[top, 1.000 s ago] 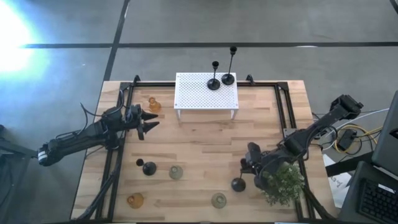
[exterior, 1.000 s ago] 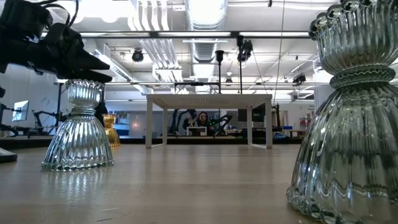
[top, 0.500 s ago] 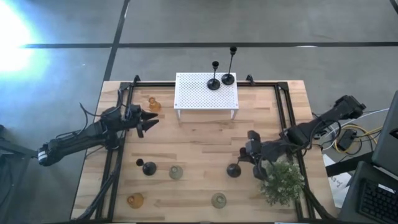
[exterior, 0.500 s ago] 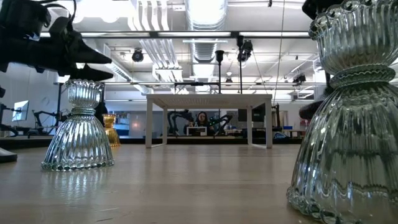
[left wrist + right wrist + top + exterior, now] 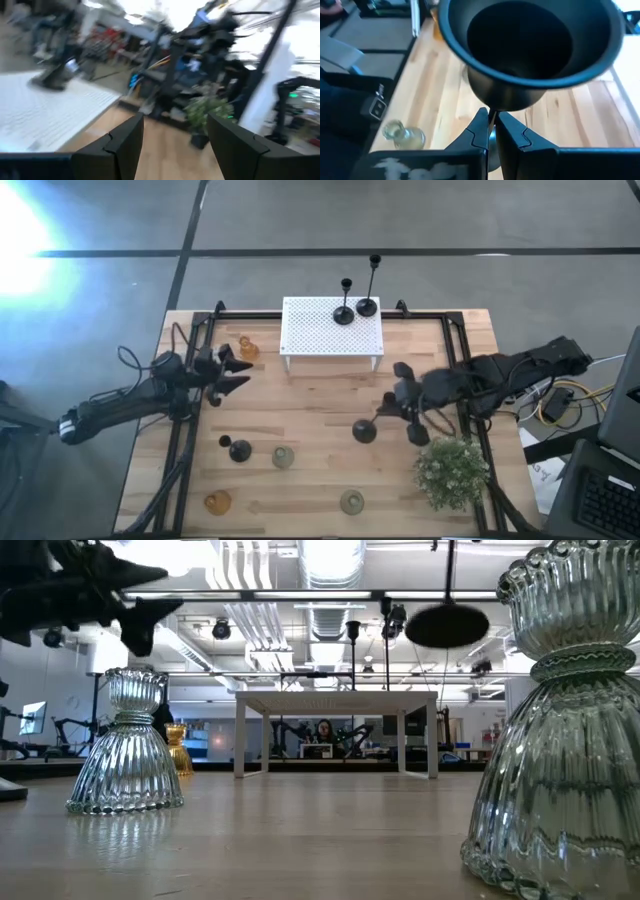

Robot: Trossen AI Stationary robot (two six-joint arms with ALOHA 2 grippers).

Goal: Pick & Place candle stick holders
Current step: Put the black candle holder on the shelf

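Note:
My right gripper (image 5: 396, 408) hovers over the table's right middle, shut on a black candle stick holder (image 5: 364, 431). Its round base (image 5: 447, 627) hangs high above the table. At the left edge, beside an amber glass holder (image 5: 247, 348), my left gripper (image 5: 238, 370) is open with nothing between its fingers (image 5: 175, 140). Two black holders (image 5: 344, 315) (image 5: 367, 307) stand on their bases at the far edge of the white rack (image 5: 332, 332). Near the front stand a black holder (image 5: 238, 449), two green glass holders (image 5: 284, 457) (image 5: 352, 502) and an amber one (image 5: 218, 502). My right gripper pinches the black holder's thin stem (image 5: 491, 116) between its two fingers, just below the candle cup. The fingers come from the table's right, slanting down. The holder is lifted clear and tilted, its hollow cup just above the fingertips.
A bushy green plant (image 5: 452, 470) stands at the near right corner, close under my right arm. A black frame rail (image 5: 455, 350) runs along each side of the table. Bare wood lies between the rack and the front row of holders.
My right gripper has risen and swung from beside the plant toward the table's far edge and middle. It carries the black holder, which has left the table and stayed roughly upright. My left gripper has tipped its fingers upward and risen a little, staying open.

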